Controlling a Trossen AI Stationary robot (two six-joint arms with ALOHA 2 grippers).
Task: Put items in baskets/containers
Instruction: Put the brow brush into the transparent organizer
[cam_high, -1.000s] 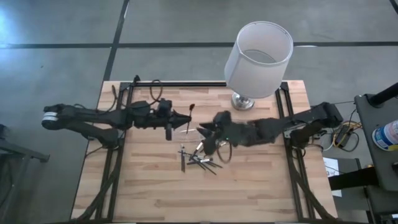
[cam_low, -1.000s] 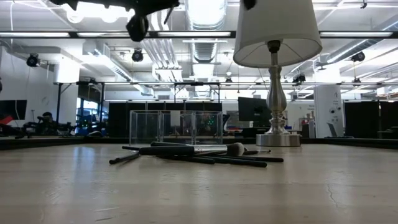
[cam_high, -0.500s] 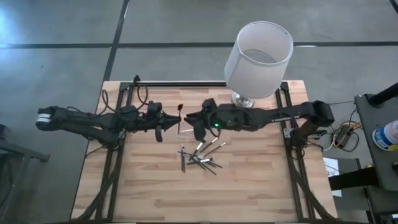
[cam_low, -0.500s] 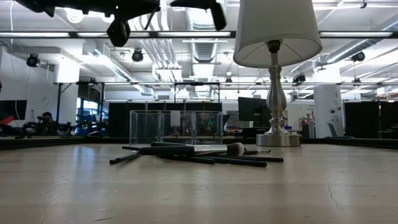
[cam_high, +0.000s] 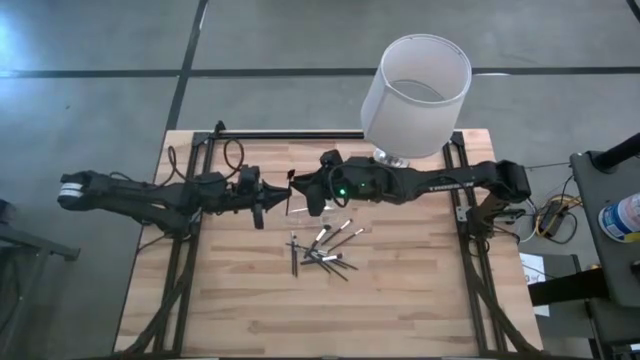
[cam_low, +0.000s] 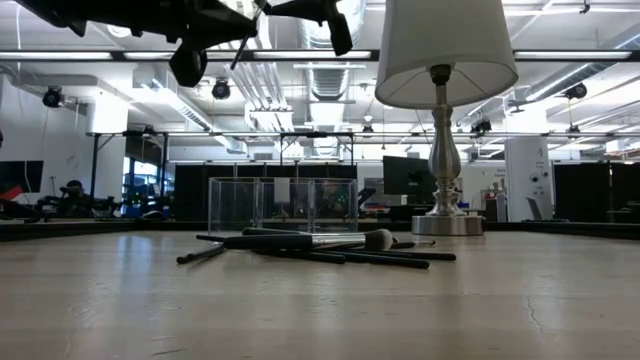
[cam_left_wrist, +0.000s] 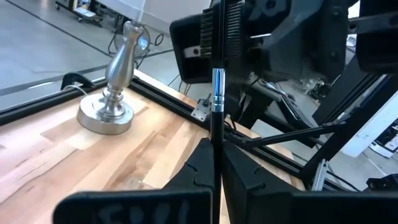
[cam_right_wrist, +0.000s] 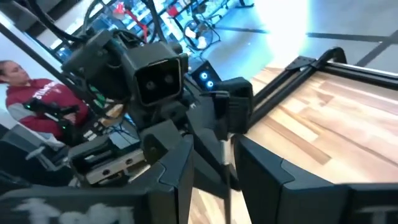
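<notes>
No readable text on the table or arms.
White lettering on the gripper fingers, the right arm and a person's red top (cam_right_wrist: 45, 93), at the left of the right wrist view, shows, too blurred to read.

Robotics lab: exposed ceiling ducts (cam_low: 335, 75), equipment racks (cam_low: 320, 160).

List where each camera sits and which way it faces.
High: above the table, looking straight down; shows both arms, lamp, brushes.
Low: at table height, looking level across at brushes and tray; arms overhead.
Left wrist: on the left arm, facing the right arm; left pincer shut on a brush.
Right wrist: on the right arm, facing the left arm; right pincer open.
Shared: high and low both show lamp and brushes.
</notes>
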